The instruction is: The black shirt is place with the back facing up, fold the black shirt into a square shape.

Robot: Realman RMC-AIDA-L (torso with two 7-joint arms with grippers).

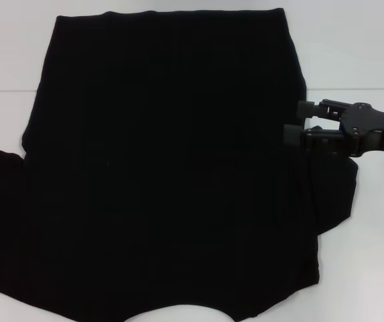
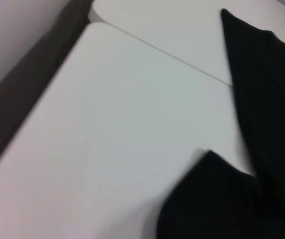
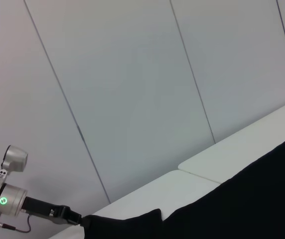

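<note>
From the head view, the black shirt (image 1: 172, 168) lay spread flat on the white table (image 1: 353, 60), plain side up, covering most of the surface, the left sleeve reaching out to its side and the right one already folded in. So the task looked to be already under way, the left sleeve now being folded in. The right gripper (image 1: 298, 124) reached in level from the right, its fingers spread apart with nothing between them, at the shirt's right edge just above the sleeve; whether it touched the cloth could not be told. The next move probably called for the left gripper carrying the left sleeve across toward the middle. The left wrist view showed the shirt's left edge and sleeve (image 2: 217, 199) against bare table, with none of that arm's own fingers visible. In the right wrist view, the left gripper (image 3: 68, 215) appeared far off at the left sleeve's tip; I cannot tell how its fingers stood.
</note>
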